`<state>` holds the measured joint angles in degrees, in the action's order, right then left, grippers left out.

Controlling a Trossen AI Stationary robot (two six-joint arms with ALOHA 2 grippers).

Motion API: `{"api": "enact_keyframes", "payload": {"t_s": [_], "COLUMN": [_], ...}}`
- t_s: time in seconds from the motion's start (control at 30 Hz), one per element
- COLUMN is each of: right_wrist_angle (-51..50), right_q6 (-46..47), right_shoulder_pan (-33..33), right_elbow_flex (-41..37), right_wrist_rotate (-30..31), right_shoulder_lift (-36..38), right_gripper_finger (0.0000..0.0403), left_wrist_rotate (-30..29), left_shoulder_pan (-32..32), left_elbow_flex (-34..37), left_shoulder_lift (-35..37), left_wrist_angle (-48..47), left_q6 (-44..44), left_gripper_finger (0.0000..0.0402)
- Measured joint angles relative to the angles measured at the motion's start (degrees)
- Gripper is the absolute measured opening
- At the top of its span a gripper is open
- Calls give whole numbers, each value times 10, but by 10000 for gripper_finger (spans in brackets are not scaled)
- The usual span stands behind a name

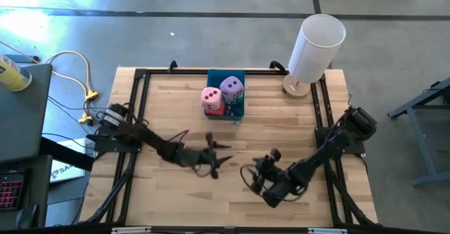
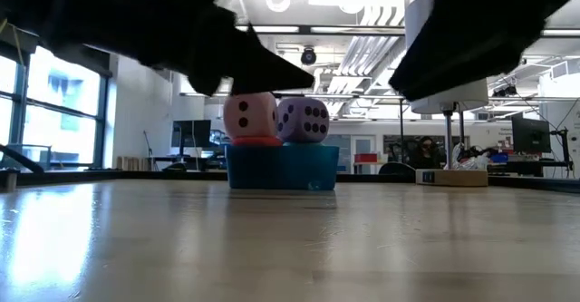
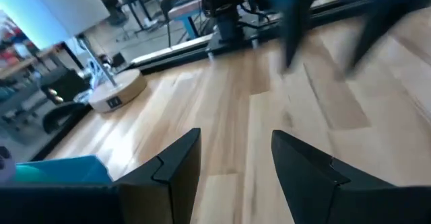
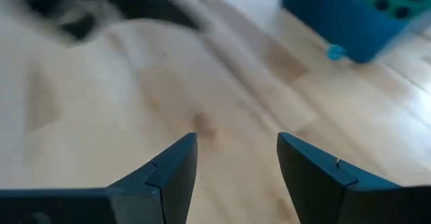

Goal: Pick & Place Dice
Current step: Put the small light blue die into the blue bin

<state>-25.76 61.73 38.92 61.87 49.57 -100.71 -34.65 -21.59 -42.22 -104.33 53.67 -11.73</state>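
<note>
High view: left gripper (image 1: 213,157) and right gripper (image 1: 257,176) over bare table (image 1: 176,114), fingers apart, grasping nothing. Pink die (image 1: 210,98) and purple die (image 1: 231,88) atop red die (image 1: 216,108) and teal die (image 1: 234,107) in blue tray (image 1: 226,75), well beyond both fingers.

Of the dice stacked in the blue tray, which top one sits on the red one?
The pink die: it rests on the red die, on the left arm's side. The purple die sits on the teal one.
</note>
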Motion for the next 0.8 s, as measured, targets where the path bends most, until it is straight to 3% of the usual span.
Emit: {"api": "enact_keyframes", "payload": {"t_s": [0.27,0.6,0.8], "right_wrist_angle": [15,123,189], "right_q6": [-11,-21,-64], "right_shoulder_pan": [-113,-238,-281], "right_elbow_flex": [0,0,0], "right_wrist_rotate": [-21,-65,-97], "right_shoulder_lift": [-38,-117,-143], "right_gripper_finger": [197,197,197], "left_wrist_rotate": [-96,-100,-100], "left_shoulder_pan": [-90,-135,-155], "left_elbow_flex": [0,0,0], "left_shoulder_lift": [8,8,8], "left_wrist_angle": [-4,-111,-176], "left_q6": [-32,65,115], "left_gripper_finger": [175,175,175]}}
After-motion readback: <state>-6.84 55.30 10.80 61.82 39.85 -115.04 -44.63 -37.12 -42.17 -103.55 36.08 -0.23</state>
